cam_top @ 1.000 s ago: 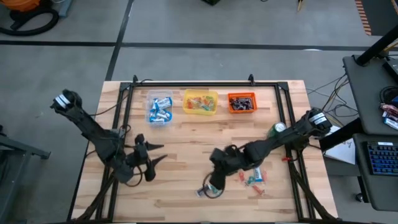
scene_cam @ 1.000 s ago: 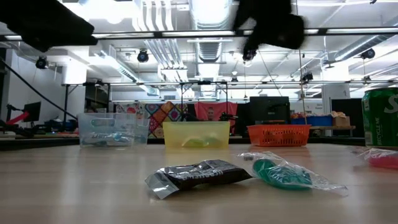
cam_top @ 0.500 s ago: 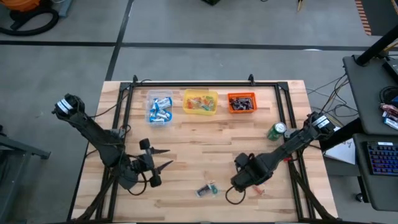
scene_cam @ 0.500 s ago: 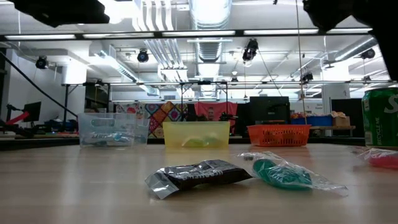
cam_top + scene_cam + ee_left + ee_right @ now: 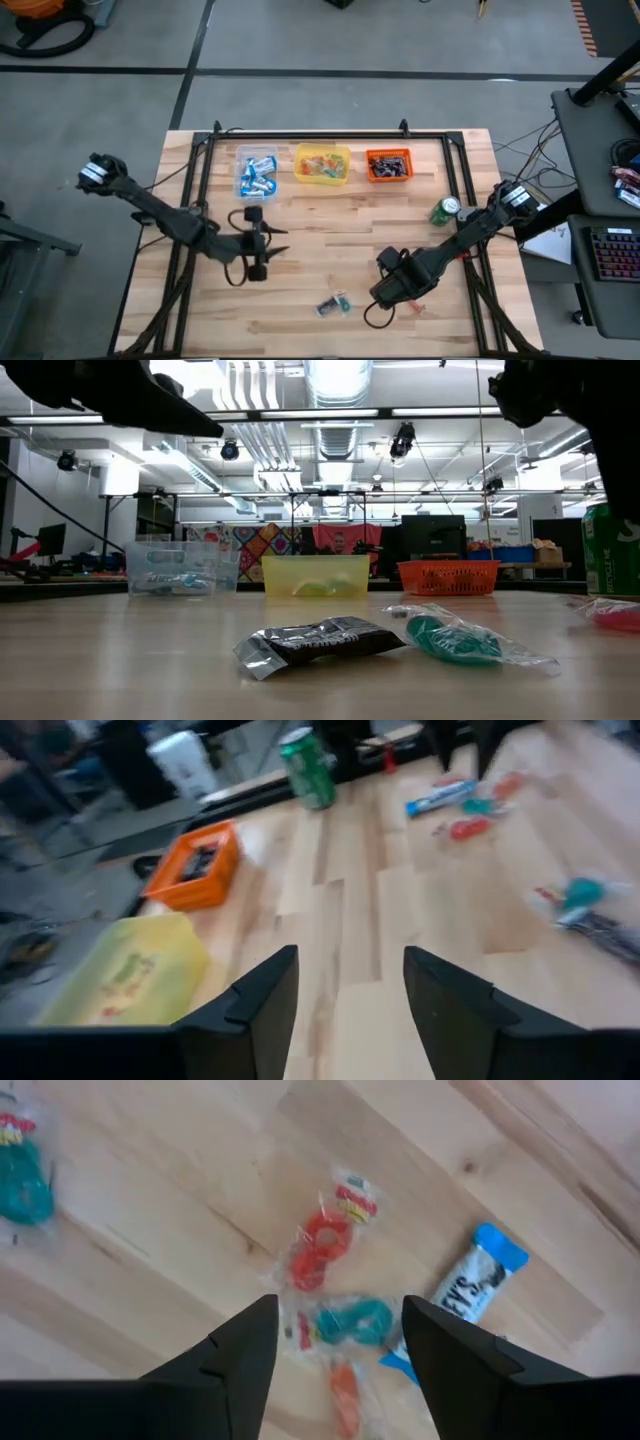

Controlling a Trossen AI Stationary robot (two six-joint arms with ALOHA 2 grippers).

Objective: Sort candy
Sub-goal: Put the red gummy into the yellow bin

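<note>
across the tabletop (image 5: pixel 330 235), sorting mostly done: clear tub (image 5: pixel 257 172) holding blue-and-white candy, yellow tub (image 5: pixel 322 164) with small bright sweets, orange tub (image 5: pixel 388 165) with dark ones. left hand (image 5: pixel 262 243) spread open, empty, mid-table. right hand (image 5: pixel 335 1342) spread open above leftover candy (image 5: pixel 325 1245); two more pieces (image 5: pixel 333 304) lying loose nearby.

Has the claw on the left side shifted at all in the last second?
Yes. In the high view the left gripper has moved slightly sideways, toward the table's middle.
</note>
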